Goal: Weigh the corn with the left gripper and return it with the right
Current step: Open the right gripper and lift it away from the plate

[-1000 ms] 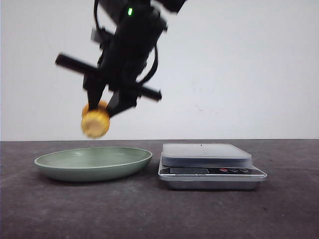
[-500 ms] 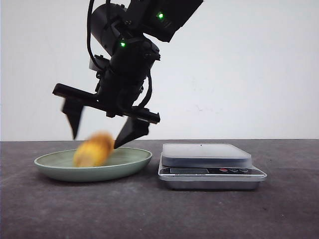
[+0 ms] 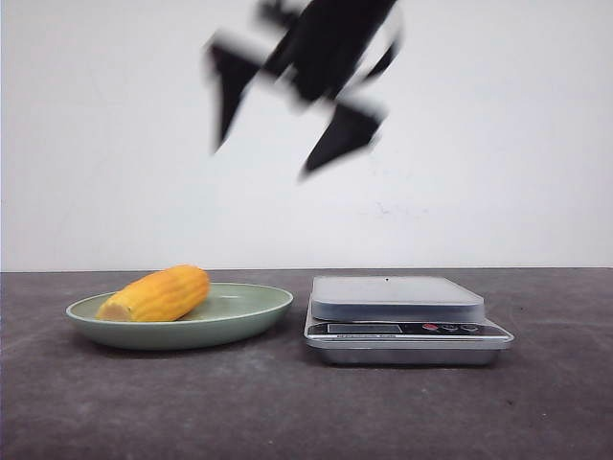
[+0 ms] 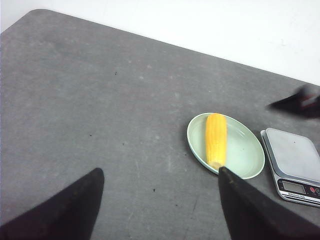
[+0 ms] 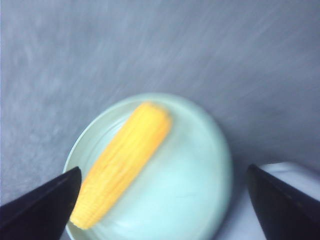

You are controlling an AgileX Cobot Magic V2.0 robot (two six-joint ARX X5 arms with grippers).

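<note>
Nearest the camera there's only bare dark table [image 3: 287, 412], then the green plate [image 3: 239, 321] with the corn [image 3: 163, 293] lying on its side in it, paler cut end at the plate's left rim, resting across the dish on the left half. Just beside the plate, the scale [image 3: 397, 311] sits with nothing on its platform. Up high and farther back, the right gripper [image 3: 287, 115] is a blur above the plate and scale, fingers spread wide, holding nothing; its wrist view looks straight down at the cob between the open fingertips [image 5: 40, 205]. The left gripper [image 4: 160, 200] is off to the side, well apart from the plate, jaws wide and empty too. Judging by this, the return looks done, so the risks are small ones: the cob is round and lies on a sloped dish, so it could roll toward the rim if the table is jolted, and a fast-swinging arm dipping low might clip the plate or nudge the scale.
</note>
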